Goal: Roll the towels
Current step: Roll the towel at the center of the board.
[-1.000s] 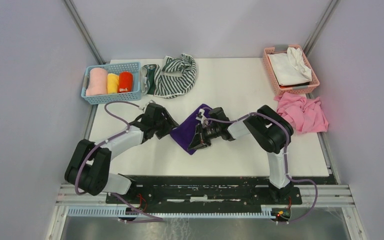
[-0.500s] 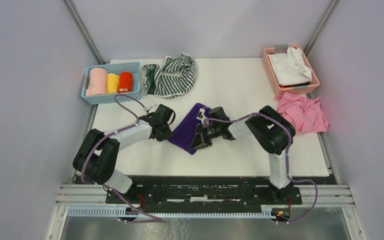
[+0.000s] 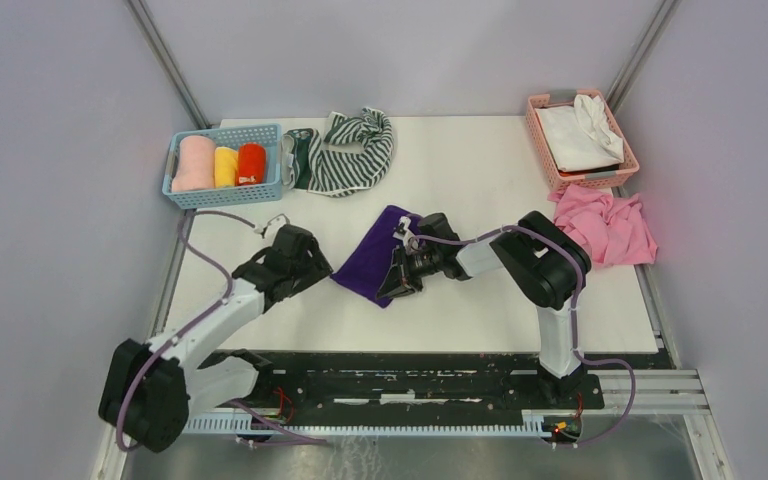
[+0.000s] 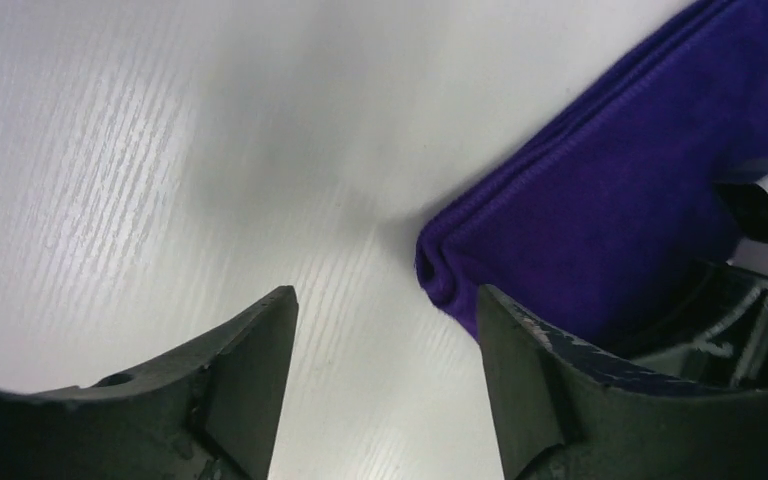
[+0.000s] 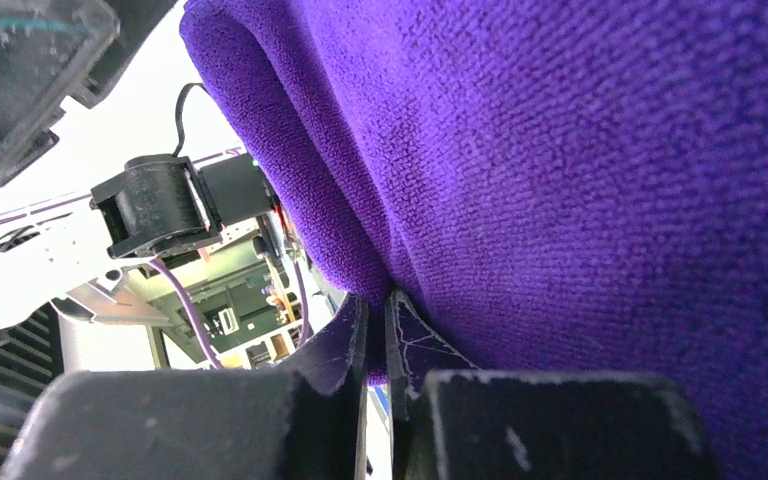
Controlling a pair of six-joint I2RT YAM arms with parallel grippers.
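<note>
The small deep-purple towel lies folded mid-table, its doubled left corner resting on the white table. My left gripper is open just left of that corner, touching nothing; in the left wrist view its jaws stand wide over bare table. My right gripper is shut on the purple towel's near right edge; in the right wrist view the fingers pinch a fold of the purple towel. The striped green-and-white towel lies crumpled at the back of the table.
A blue basket at the back left holds rolled pink, yellow and red towels. A pink basket at the back right holds a white cloth. A pink cloth lies crumpled at the right edge.
My left gripper closed at the purple towel's left edge, opened again and drew back to the near left. The towel's left corner now lies a little farther out. The right gripper kept its hold.
</note>
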